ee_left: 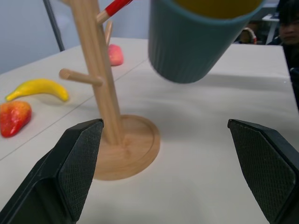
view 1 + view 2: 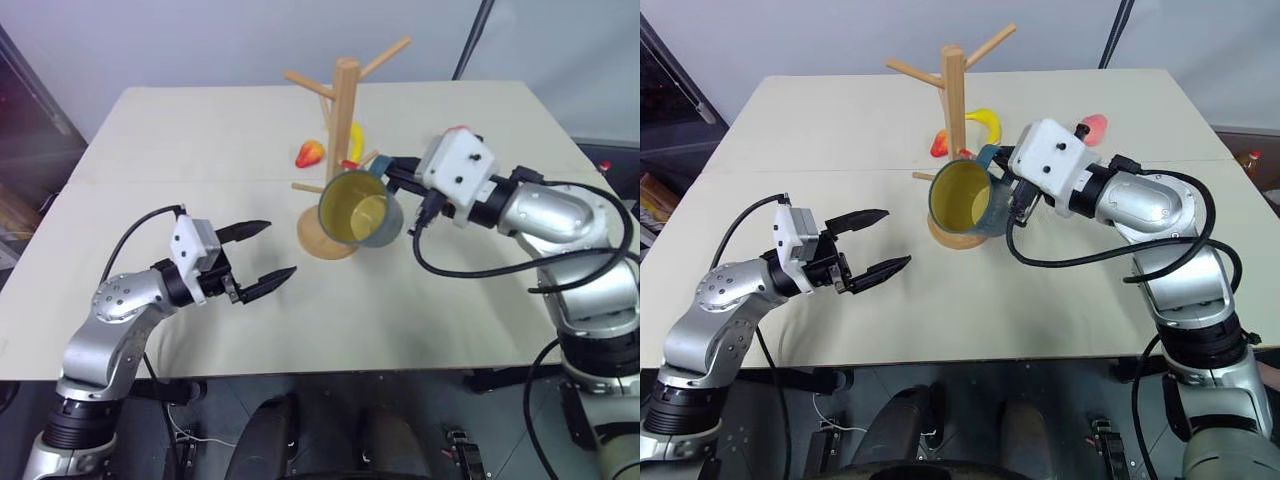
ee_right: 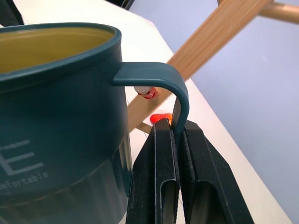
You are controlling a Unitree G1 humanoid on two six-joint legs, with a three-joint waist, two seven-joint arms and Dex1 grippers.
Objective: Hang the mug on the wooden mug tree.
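The dark teal mug with a yellow inside hangs in the air, tilted so its mouth faces me. It is just in front of the wooden mug tree, level with the lower pegs. My right gripper is shut on the mug's loop handle, reaching in from the right. The tree stands upright on its round base at the middle of the table. My left gripper is open and holds nothing. It hovers over the table to the left of the tree's base, pointing toward it.
A yellow banana and a red strawberry lie on the table behind the tree. A pink fruit lies further right. The table's front edge runs close below both arms. A person sits beyond the table.
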